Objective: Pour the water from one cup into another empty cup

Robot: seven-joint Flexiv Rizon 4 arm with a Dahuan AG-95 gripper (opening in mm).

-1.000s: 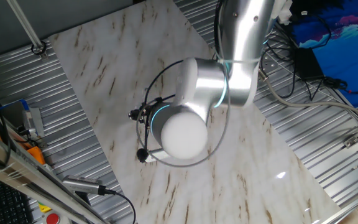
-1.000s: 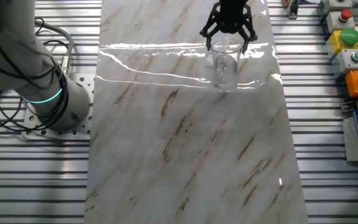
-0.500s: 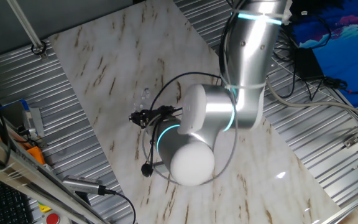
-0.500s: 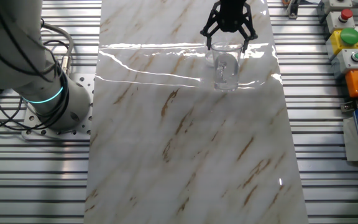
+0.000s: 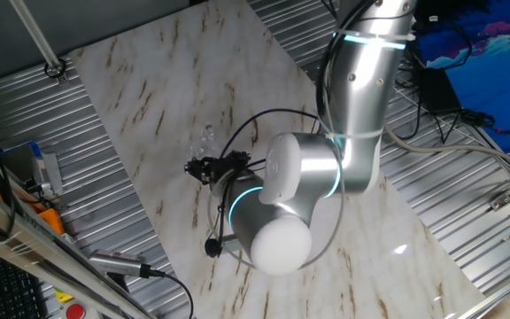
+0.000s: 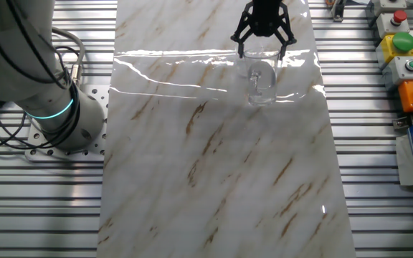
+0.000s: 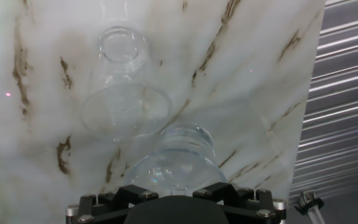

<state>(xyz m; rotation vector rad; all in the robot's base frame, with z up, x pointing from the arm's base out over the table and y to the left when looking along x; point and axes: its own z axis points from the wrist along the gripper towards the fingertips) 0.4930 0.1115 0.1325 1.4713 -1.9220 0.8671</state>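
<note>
The tool [image 6: 262, 50] straddles the larger tumbler [image 6: 261, 64] at top centre of the bench [image 6: 214, 165], jaws spread either side for a side grasp. Whether they have closed on it cannot be told. The smaller cup [image 6: 259, 89] stands just beside, presumably to keep the pour short.

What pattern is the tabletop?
White marble with brown veins on the tabletop, clearest in the other fixed view.

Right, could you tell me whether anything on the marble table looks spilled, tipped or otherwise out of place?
Nothing stands out. The clear glass cup nearest the hand camera is tilted at the gripper, though whether it is held cannot be told, and the second clear glass cup beyond it stands upright on the marble table; no puddle or breakage shows.
</note>
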